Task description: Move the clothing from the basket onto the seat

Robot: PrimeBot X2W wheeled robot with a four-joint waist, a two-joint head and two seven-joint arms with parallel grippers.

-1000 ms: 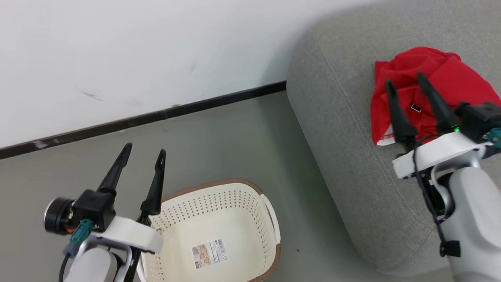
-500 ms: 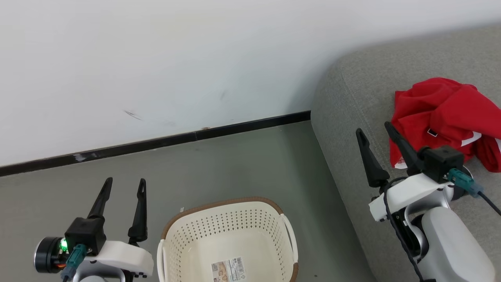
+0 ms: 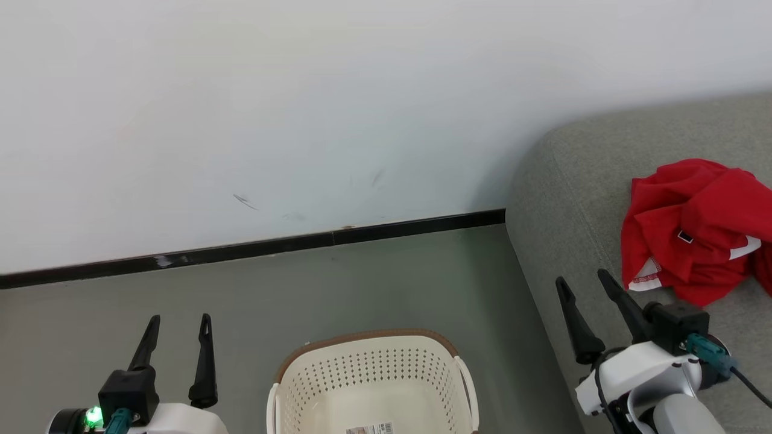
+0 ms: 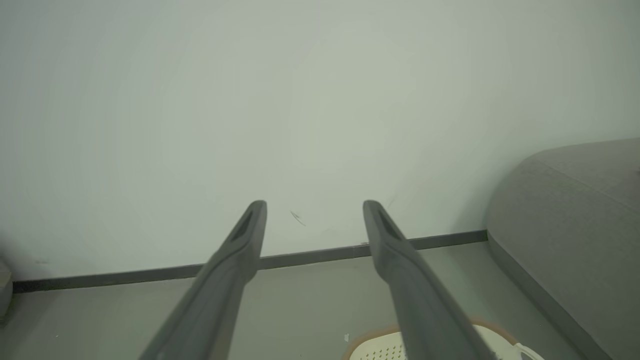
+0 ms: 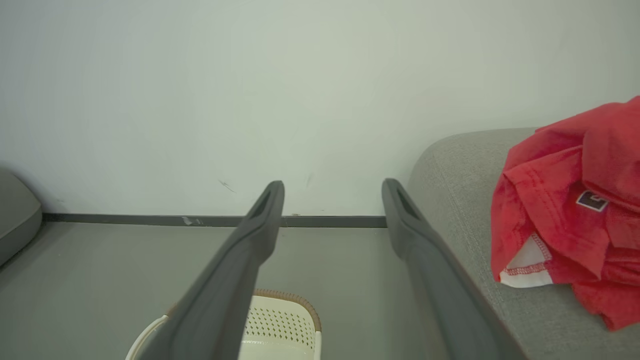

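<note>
The clothing (image 3: 693, 235) lies on the seat (image 3: 567, 199), just right of the right gripper (image 3: 582, 277), fingers parted. The left gripper (image 3: 181, 317) has its fingers parted too.

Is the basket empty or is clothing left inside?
Empty as far as shown: the basket shows bare perforated walls and its label sticker; its near end is cut off. The clothing lies on the seat.

Cut-off and unreadable items
The basket (image 3: 374, 374) runs off the bottom picture edge in the head view, its label (image 3: 369, 429) reduced to a sliver. The clothing (image 3: 687, 235) and the seat (image 3: 573, 199) run off the right edge. Lettering on the clothing's white trim (image 3: 645, 278) is too small to read.
</note>
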